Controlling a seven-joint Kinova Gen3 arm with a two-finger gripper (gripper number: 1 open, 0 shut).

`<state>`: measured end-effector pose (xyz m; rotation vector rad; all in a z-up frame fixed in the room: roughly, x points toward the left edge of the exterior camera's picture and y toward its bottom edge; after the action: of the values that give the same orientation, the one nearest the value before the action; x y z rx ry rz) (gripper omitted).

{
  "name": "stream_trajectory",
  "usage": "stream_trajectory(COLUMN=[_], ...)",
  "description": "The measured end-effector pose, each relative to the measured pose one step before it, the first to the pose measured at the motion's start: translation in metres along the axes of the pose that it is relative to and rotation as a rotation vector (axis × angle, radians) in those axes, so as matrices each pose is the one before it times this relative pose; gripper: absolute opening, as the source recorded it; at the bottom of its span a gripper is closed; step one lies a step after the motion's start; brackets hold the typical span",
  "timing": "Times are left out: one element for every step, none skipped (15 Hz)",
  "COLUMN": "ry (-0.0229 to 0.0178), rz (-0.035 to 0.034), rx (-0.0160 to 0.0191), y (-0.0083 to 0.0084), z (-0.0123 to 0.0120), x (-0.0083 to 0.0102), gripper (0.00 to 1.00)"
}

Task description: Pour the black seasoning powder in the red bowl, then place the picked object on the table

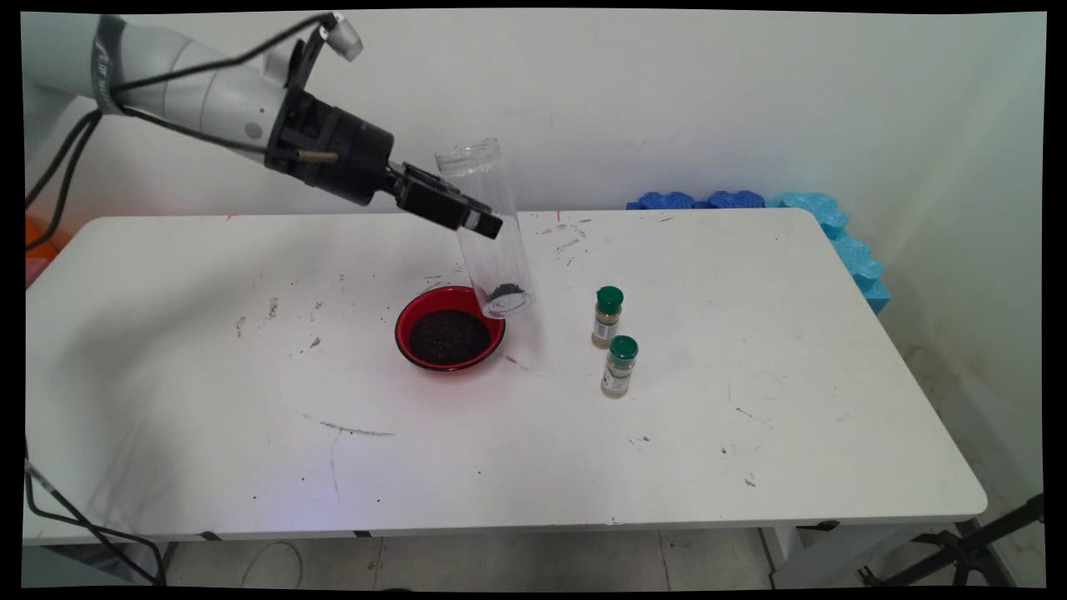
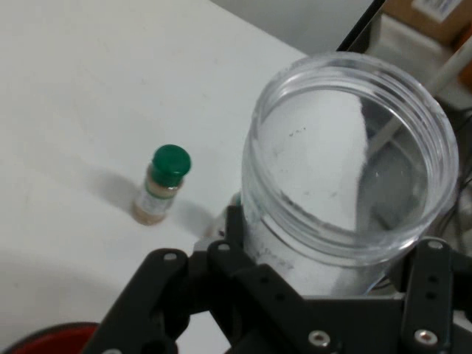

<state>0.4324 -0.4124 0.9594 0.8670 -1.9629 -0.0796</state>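
Nearest the camera on the scuffed white table [image 1: 208, 467] stand two small spice bottles with green caps and tan powder inside — the nearer one [image 1: 618, 367] and its twin [image 1: 607, 316] just behind it. To their left sits a shallow red bowl [image 1: 450, 338] holding a dark, grainy heap.

Just beyond the bowl's far right rim is the thing I carry: a tall, clear plastic jar [image 1: 492, 229], open at the top, tilted with its mouth leaning left toward my arm. A little of the dark grain lies in its base. The base hangs at or just over the bowl's rim; whether it touches I cannot tell.

My black two-finger gripper [image 1: 471, 218] is clamped round the jar's upper middle, reaching in from the upper left. In the hand view the jar's mouth [image 2: 354, 158] fills the frame above my linkage, one spice bottle [image 2: 160, 184] off to the left.

With so smooth a wall, I judge a steady squeeze and slow wrist turns matter most — any jerk could slip the jar or scatter grain.

Behind the table's far right corner, blue foam mats [image 1: 834, 225] lean against the wall.
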Motion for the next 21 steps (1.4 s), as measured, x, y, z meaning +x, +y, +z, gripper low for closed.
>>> stream_trajectory(ry=[-0.00275, 0.0005, 0.00036, -0.00048, -0.00284, -0.00223, -0.00238, -0.00118, -0.00114, -0.0009, -0.00311, -0.00263, -0.00529, -0.00453, -0.00558, -0.00372, -0.00365, -0.00363, -0.00413, -0.00218, -0.00141], rz=[0.03847, 0.03228, 0.0273, 0.02841, 0.02472, 0.01759, 0.0174, 0.01454, 0.00929, 0.00497, 0.00593, 0.00406, 0.00227, 0.00091, -0.00031, 0.00025, 0.00016, 0.00069, 0.00336, 0.00349, 0.00221], rx=[0.01138, 0.01193, 0.00709, 0.00605, 0.00382, 0.00159, 0.00206, 0.00198, 0.00241, 0.00181, 0.00162, 0.00102, 0.00248, 0.00203, 0.0031, 0.00169, 0.00075, -0.00055, -0.00266, -0.00197, -0.00153], y=[0.00038, 0.00072, 0.00121, 0.0016, 0.00198, 0.00194, 0.00257, 0.00282, 0.00237, 0.00151, 0.00244, 0.00171, 0.00239, 0.00165, 0.00237, 0.00168, 0.00275, 0.00351, 0.00403, 0.0033, 0.0022], z=[0.00306, 0.00319, 0.00305, 0.00352, 0.00388, 0.00319, 0.00342, 0.0033, 0.00282, 0.00184, 0.00271, 0.0018, 0.00256, 0.00176, 0.00246, 0.00172, 0.00248, 0.0028, 0.00294, 0.00262, 0.00171], x=[-0.00129, -0.00147, -0.00144, -0.00177, -0.0023, -0.00213, -0.00289, -0.00291, -0.00249, -0.00161, -0.00296, -0.00204, -0.00352, -0.00268, -0.00422, -0.00277, -0.00408, -0.00469, -0.00492, -0.00405, -0.00264], gripper=[0.0, 0.0, 0.0, 0.0, 0.0, 0.0, 0.0, 0.0, 0.0, 0.0, 0.0, 0.0, 0.0, 0.0, 0.0, 0.0, 0.0, 0.0, 0.0, 0.0, 0.0])
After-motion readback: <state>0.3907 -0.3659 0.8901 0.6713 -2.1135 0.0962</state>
